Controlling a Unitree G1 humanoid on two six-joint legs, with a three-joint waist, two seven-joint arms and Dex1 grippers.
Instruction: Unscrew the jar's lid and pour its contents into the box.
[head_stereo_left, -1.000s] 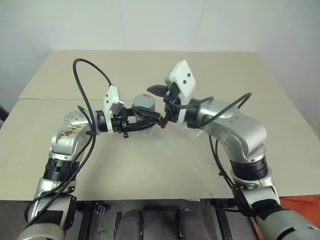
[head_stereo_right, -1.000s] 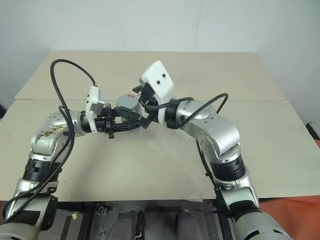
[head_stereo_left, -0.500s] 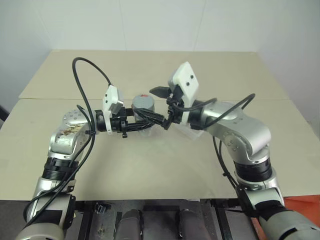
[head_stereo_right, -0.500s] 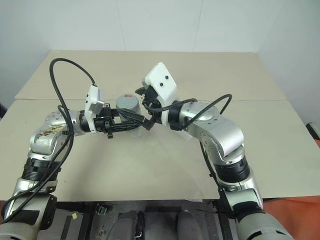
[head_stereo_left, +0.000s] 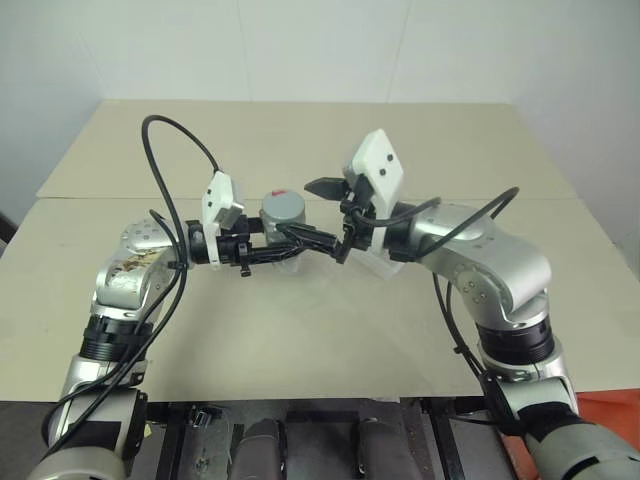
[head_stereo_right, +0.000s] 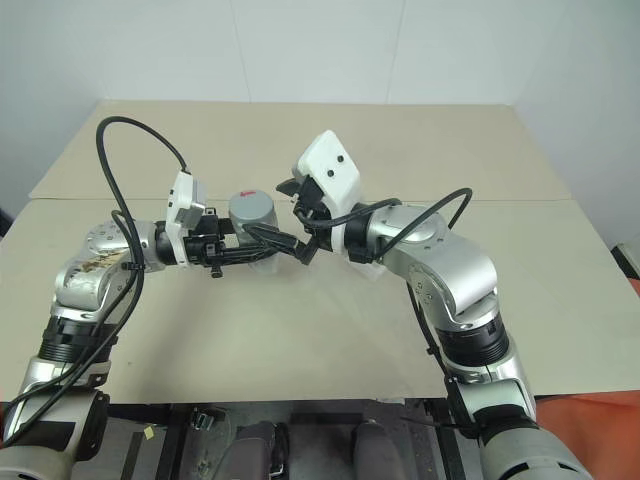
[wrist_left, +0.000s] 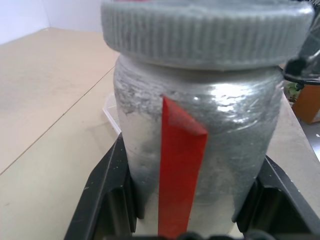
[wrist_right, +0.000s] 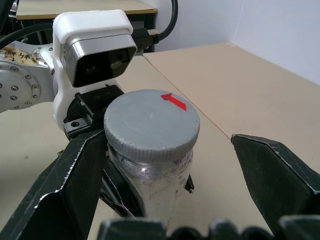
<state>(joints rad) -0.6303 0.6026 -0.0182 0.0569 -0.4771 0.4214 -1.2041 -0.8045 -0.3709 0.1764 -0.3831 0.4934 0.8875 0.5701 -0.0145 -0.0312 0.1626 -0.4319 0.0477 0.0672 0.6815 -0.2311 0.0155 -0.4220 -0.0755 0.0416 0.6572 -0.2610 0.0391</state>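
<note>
Left claw stays clamped on the jar. Right claw, fingers apart, has backed slightly off the lid; lid still on, unscrewing unfinished.

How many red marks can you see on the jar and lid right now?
2. One is a vertical red stripe down the side of the jar, which the left claw grips. The other is a small red mark on top of the lid. More may be hidden on the far side.
</note>
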